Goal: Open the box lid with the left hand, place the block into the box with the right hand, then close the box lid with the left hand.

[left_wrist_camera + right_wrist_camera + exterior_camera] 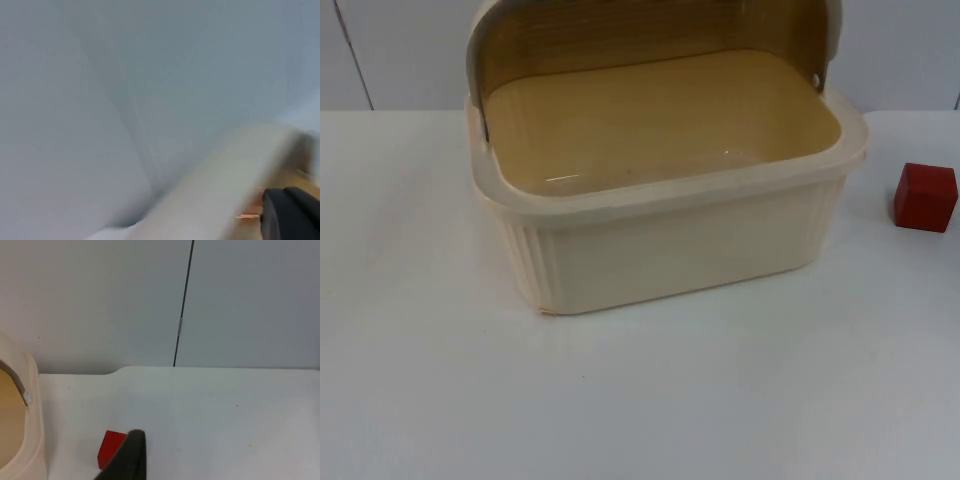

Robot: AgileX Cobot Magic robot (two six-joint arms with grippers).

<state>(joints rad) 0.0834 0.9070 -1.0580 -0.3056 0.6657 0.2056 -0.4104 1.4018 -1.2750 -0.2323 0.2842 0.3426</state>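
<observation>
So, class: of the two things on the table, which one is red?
The block, a small cube on the table beside the box. The box is cream, far larger, and has its lid raised.

The surface (pixel 640 400) is a plain white top with a smooth matte finish. It ends at a grey partition wall (pixel 100 300) standing upright along the far edge. The wall is built from flat panels; a thin dark vertical seam (pixel 182 305) separates two of them. Lighting is even and diffuse, casting soft shadows.
</observation>
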